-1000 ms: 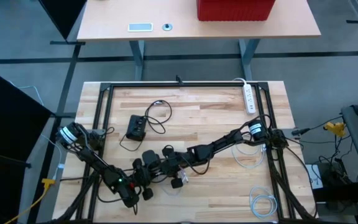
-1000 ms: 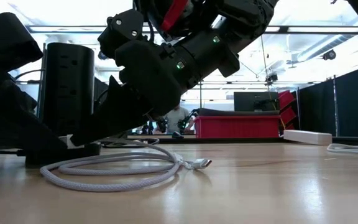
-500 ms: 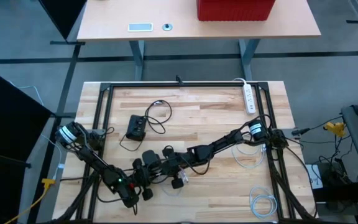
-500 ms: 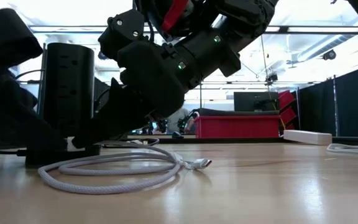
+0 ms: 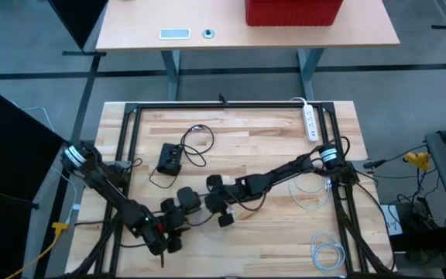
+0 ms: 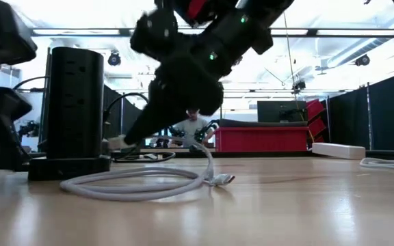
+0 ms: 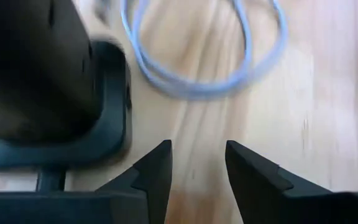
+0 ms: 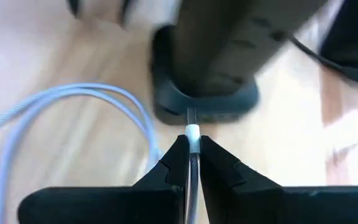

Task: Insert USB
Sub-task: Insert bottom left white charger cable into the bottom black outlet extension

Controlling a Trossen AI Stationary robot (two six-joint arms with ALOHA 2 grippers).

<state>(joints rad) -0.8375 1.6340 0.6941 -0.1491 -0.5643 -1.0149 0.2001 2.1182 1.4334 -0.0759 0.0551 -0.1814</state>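
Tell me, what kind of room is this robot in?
Probably a robotics lab or workshop. The wooden table sits in a black metal frame, the low view shows black curtain walls and bright ceiling lights, and a desk behind carries a red bin.

The high view looks straight down from well above, taking in the whole wooden table (image 5: 231, 163), both arms and a second desk (image 5: 246, 39) beyond it. The low view sits at table-top height, close to the black power tower (image 6: 74, 109), and faces level across the boards into the room, where the red box (image 6: 262, 139) on that far desk shows again. The left wrist view looks down from very near onto the tower's base (image 7: 98, 137) and a loop of pale cable (image 7: 197, 84). The right wrist view, equally near, faces the same base (image 8: 207, 99) and cable (image 8: 67, 106) from the other side.
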